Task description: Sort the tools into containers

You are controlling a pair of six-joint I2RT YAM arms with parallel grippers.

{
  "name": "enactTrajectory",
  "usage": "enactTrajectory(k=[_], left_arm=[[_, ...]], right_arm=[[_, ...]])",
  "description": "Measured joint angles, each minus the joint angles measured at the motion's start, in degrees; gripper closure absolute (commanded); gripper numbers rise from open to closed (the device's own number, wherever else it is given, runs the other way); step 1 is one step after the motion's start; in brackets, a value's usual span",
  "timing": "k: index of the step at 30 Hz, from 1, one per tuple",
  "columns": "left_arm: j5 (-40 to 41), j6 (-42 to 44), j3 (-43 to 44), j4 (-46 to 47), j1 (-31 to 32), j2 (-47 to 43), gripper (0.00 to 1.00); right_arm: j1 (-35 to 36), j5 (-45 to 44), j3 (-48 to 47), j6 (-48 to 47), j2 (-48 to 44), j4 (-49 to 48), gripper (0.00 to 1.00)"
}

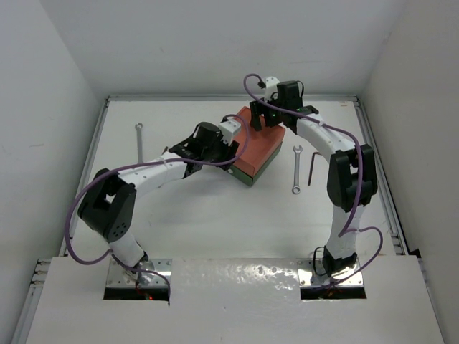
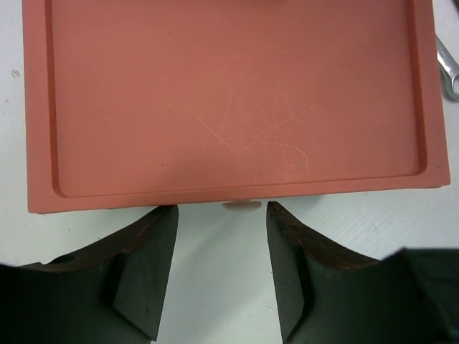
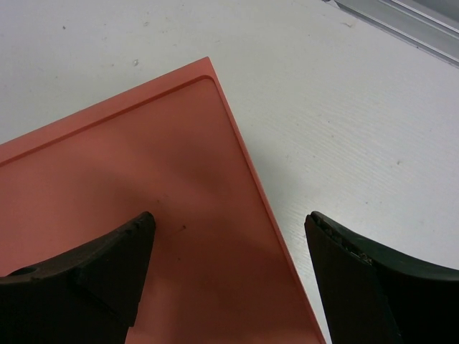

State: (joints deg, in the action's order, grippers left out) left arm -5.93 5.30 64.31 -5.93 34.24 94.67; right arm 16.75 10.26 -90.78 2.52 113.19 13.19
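Left fingers [image 2: 147,272]: two dark pads, apart, nothing between them. Just ahead of the gap, a small white knob [image 2: 240,206] peeks out from under the near edge of the orange-red box [image 2: 229,100]. Neither fingertip touches the knob or the box, as far as the left wrist view shows.

Box top: flat, matte salmon-orange, with a shallow recessed panel that has rounded corners. Faint pale scratches curl across the panel ahead of the right-hand finger.

Beyond that finger and off to its right, the ring end of a silver wrench [image 2: 448,72] lies on the white counter [image 2: 222,287], just beside the box edge.

Right fingers [image 3: 93,279]: spread wide, empty, straddling one side edge of the same box near its far corner. One finger hangs over the orange top, the other over bare counter. An aluminium rail [image 3: 401,18] runs well beyond them.

Overhead: the orange-red box sits stacked on a dark green box [image 1: 247,175], only the green's lower rim showing. The two sets of fingers flank this stack. A second wrench [image 1: 139,143] lies well out past the left fingers. A thin black rod-like tool [image 1: 313,166] lies just beside the first wrench, nearer the right arm.
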Motion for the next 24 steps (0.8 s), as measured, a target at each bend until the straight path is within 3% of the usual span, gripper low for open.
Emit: enactTrajectory(k=[3,8,11,12,14,16,18,21,24], left_arm=[[0.7,0.0,-0.2,0.7,0.3,0.2,0.60],[1.9,-0.7,-0.2,1.5,0.5,0.3,0.66],[0.9,-0.7,-0.2,2.2,0.6,0.3,0.78],[0.7,-0.7,-0.3,2.4,0.6,0.3,0.92],[0.1,-1.2,-0.6,3.5,0.6,0.2,1.00],[-0.2,-1.3,-0.9,4.8,0.6,0.1,0.84],[-0.1,-1.1,-1.8,6.0,0.6,0.1,0.58],[0.8,-0.9,-3.2,6.0,0.6,0.2,0.50],[1.2,-0.2,-3.8,6.0,0.6,0.4,0.51]], right_arm=[[0.1,0.4,0.1,-0.1,0.0,-0.2,0.17],[0.6,1.1,0.6,-0.2,0.0,-1.1,0.17],[0.8,1.3,0.7,-0.4,0.0,-1.6,0.16],[0.7,1.3,0.8,-0.4,0.0,-1.6,0.16],[0.7,1.0,0.8,-0.6,0.0,-1.9,0.16],[0.6,0.8,0.9,-0.7,0.0,-2.2,0.15],[0.6,0.8,0.9,-0.7,0.0,-2.3,0.15],[0.7,0.8,0.9,-0.7,0.0,-2.4,0.15],[0.7,0.9,0.9,-0.6,0.0,-2.4,0.15]])
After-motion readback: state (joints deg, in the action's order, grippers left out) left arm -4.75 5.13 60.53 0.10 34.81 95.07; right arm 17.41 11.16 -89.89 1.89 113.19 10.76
